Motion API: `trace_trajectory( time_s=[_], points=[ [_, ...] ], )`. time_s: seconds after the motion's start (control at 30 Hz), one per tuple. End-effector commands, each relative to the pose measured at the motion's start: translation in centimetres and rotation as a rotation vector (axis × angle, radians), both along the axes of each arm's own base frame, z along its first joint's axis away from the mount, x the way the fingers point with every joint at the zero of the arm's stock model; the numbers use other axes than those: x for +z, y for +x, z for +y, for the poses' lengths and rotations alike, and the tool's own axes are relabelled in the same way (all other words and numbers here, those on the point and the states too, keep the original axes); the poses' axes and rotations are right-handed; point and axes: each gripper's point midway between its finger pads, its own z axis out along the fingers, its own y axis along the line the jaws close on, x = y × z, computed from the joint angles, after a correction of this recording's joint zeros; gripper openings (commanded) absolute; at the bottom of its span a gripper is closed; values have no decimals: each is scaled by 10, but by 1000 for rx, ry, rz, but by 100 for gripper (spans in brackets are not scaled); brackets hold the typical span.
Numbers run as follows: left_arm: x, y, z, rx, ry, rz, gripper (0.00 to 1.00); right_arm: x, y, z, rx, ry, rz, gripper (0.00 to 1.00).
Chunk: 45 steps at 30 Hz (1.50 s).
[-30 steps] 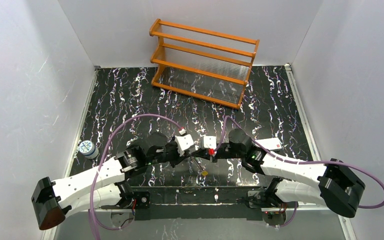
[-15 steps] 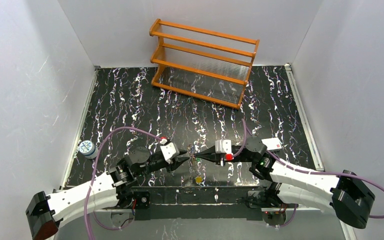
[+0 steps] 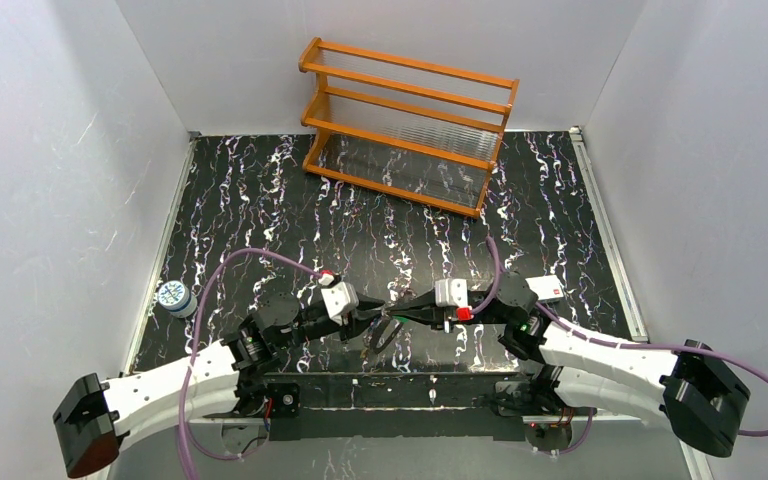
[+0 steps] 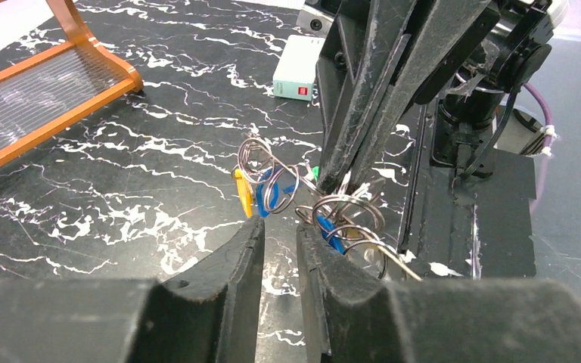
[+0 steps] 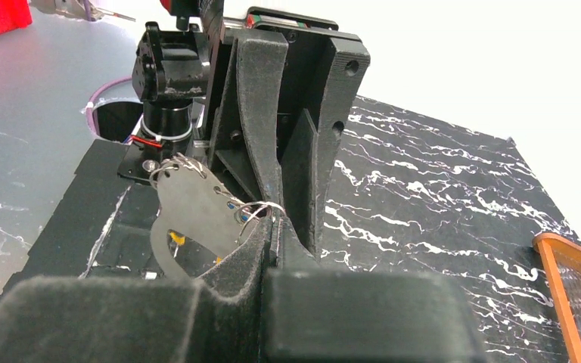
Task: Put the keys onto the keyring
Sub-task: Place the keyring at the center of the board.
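My right gripper is shut on a bunch of thin wire rings and holds it above the mat near the front middle. The keyring, a flat greyish oval loop, hangs from that bunch and shows as a dark loop in the top view. Keys with yellow, blue and green heads dangle among the rings. My left gripper faces the bunch, its tips just short of the keys. Its fingers stand a narrow gap apart with nothing between them.
An orange wooden rack stands at the back of the black marbled mat. A round blue-and-white disc sits at the mat's left edge. White walls close in three sides. A black strip with both arm bases runs along the near edge.
Both grippers have risen, tips still meeting. The oval loop now hangs below them. The yellow key seen earlier hanging there no longer shows in the top view.
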Motion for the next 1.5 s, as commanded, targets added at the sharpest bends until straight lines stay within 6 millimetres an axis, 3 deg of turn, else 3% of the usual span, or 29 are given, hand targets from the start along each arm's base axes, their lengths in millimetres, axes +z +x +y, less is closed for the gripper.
trace_trajectory(
  time_s=[0.0, 0.13, 0.3, 0.5, 0.57, 0.77, 1.0, 1.13, 1.33, 1.47],
  points=[
    [12, -6, -8, -50, -51, -2, 19, 28, 0, 0, -5, 110, -39, 1],
    [1, -8, -12, -70, -30, 22, 16, 30, 3, 0, -26, 138, -19, 1],
    [-10, 0, 2, 2, 19, -10, 28, 23, 14, -3, -90, 125, 3, 1],
    [-13, 34, 41, 276, 138, -5, 64, -7, 27, -7, -168, 1, 27, 1],
    [-12, 45, 57, 381, 183, 23, 71, -18, 32, -8, -200, -49, 48, 1],
    [-16, 67, 101, 671, 278, 111, 81, -56, 47, -7, -262, -209, 104, 1],
    [-18, 76, 123, 843, 236, 168, 98, -91, 63, 12, -265, -357, 146, 1],
    [-30, 78, 128, 881, 246, 194, 98, -103, 63, 29, -212, -404, 188, 2],
    [-47, 86, 130, 893, 236, 276, 98, -109, 70, 43, -193, -397, 239, 27],
    [-55, 100, 133, 874, 200, 359, 98, -107, 81, 42, -208, -350, 310, 51]
  ],
)
